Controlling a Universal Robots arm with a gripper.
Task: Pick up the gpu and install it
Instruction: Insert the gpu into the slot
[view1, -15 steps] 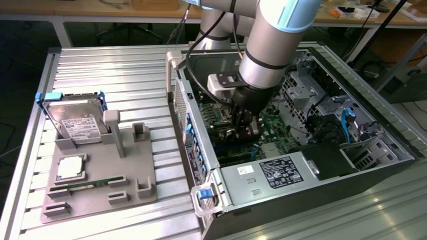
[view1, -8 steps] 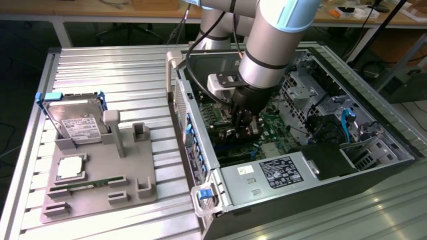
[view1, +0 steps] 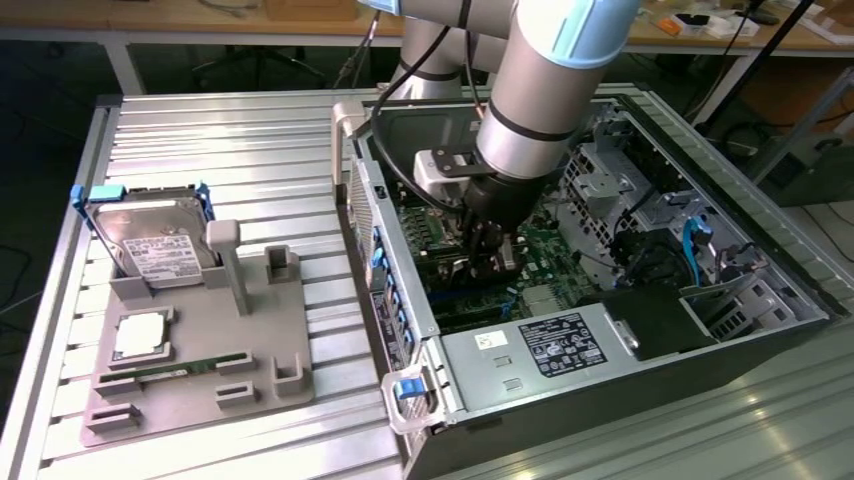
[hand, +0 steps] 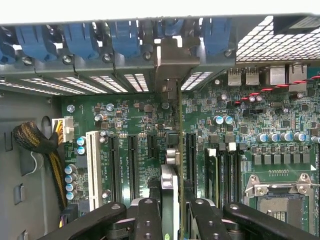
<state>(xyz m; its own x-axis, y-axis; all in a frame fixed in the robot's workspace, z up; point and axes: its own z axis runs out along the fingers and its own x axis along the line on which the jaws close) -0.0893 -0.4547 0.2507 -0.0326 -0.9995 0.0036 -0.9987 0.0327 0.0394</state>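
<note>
Gripper (hand: 170, 210) clamped on gpu (hand: 172, 150) top edge | gpu edge-on, upright over motherboard (hand: 250, 125) slots inside case (view1: 561, 350) | judged stiff, light, fragile; hold by edges only.

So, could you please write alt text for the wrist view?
The black gripper holds the thin green gpu card edge-on, upright over the green motherboard, its silver bracket against the case's rear slot openings.

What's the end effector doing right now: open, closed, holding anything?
End effector: closed on the gpu, held edge-on over the motherboard slots inside the case.
</note>
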